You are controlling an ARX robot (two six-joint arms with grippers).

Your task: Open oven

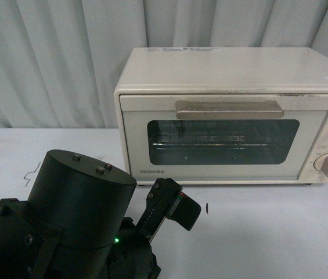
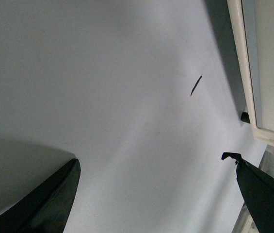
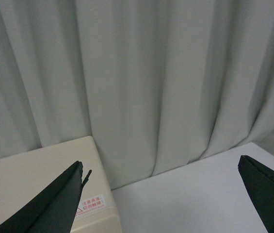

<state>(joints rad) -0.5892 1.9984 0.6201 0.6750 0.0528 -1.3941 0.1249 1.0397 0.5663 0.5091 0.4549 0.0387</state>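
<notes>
Black L pincer [image 2: 152,159], R pincer [image 3: 161,162] spread wide, empty; oven [image 1: 227,64] door closed.

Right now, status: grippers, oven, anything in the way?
Left gripper open, empty, over table. Right gripper open, empty. Oven shut, handle untouched. Nothing seen blocking it.

TOSHIBA on oven [image 1: 231,116] door, red-lettered sticker [image 3: 92,204] on its top, illegible

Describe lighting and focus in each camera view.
Front view: soft, even light, the oven window dark with faint reflections. Left wrist view: the oven throws a soft shadow on the table. Right wrist view: curtain evenly lit, right gripper a dark, blurred silhouette.
</notes>
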